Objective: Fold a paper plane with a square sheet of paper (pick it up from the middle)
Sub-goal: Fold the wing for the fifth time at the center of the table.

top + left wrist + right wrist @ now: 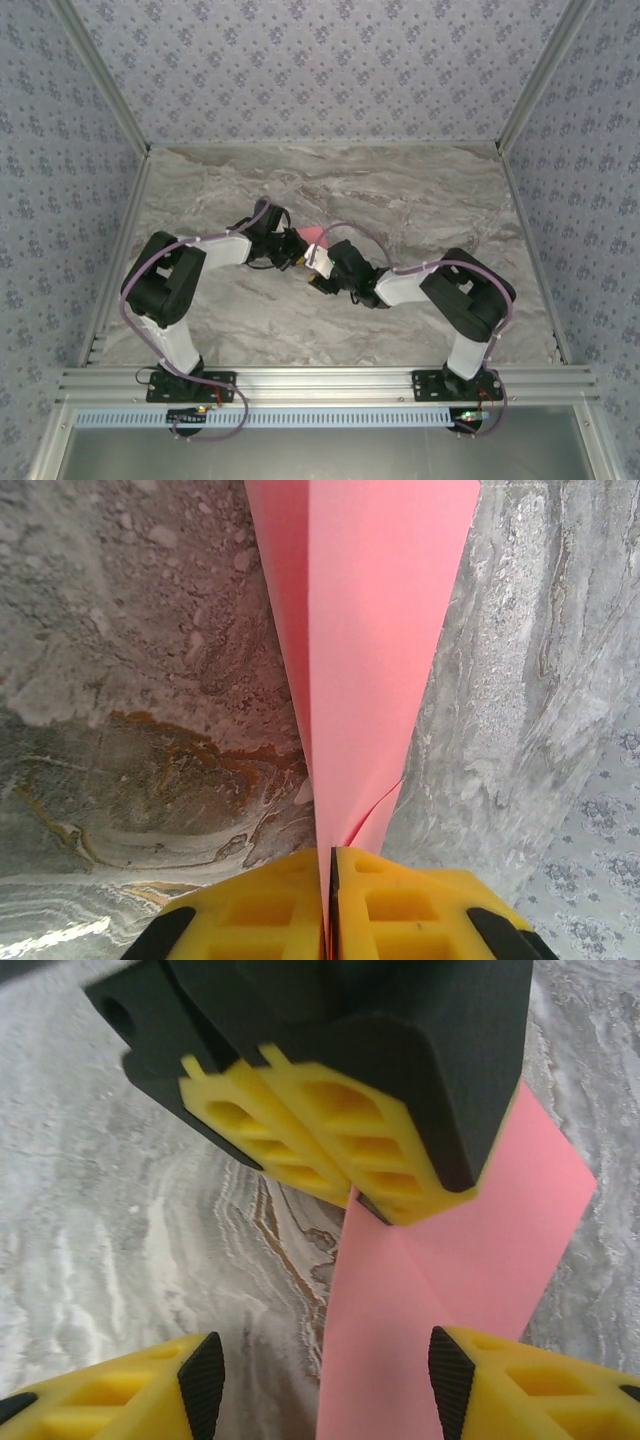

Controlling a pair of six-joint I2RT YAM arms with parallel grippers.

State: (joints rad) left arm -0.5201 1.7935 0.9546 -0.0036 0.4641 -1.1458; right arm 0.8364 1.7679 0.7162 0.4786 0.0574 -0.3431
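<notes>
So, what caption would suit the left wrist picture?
The left jaws, shut, pinch folded pink paper over a marble table.

The salmon-pink folded paper sheet (370, 630) is thin, matt and smooth, with a crisp crease. The yellow jaws of the left gripper (328, 865) look like matt moulded plastic with hollow pockets, set in a matt black casing (400, 1020). The grey-brown marble-patterned bench (400, 190) has a faint sheen. The silver frame rail (330, 380) looks like brushed metal.
</notes>
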